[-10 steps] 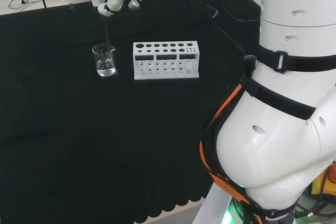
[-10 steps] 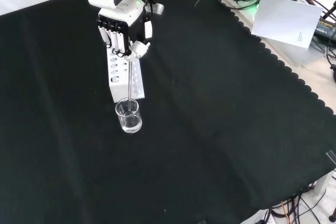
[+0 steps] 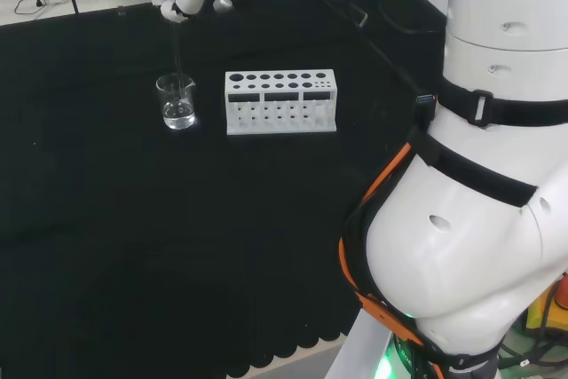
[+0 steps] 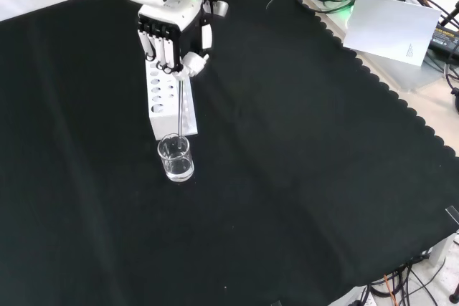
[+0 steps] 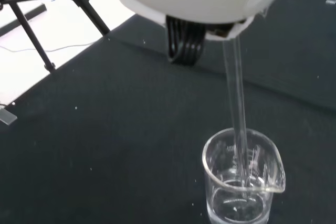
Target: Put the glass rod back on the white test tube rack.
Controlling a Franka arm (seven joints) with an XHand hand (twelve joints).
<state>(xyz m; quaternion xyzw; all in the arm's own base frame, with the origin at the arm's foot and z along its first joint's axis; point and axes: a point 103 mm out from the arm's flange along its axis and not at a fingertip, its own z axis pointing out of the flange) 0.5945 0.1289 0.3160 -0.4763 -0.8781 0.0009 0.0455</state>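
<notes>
Hanging from the pinching fingers, the glass rod dips into the beaker.

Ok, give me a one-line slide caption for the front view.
Robot hand holds the glass rod upright, tip in the beaker, beside the rack.

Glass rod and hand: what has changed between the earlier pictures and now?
The hand has risen a little, and it lifts the glass rod with it; the rod's lower end now sits higher, though still inside the beaker. The hand keeps the same pinch on the rod's top. The beaker, with its bit of clear liquid, and the white test tube rack stand where they were.
</notes>
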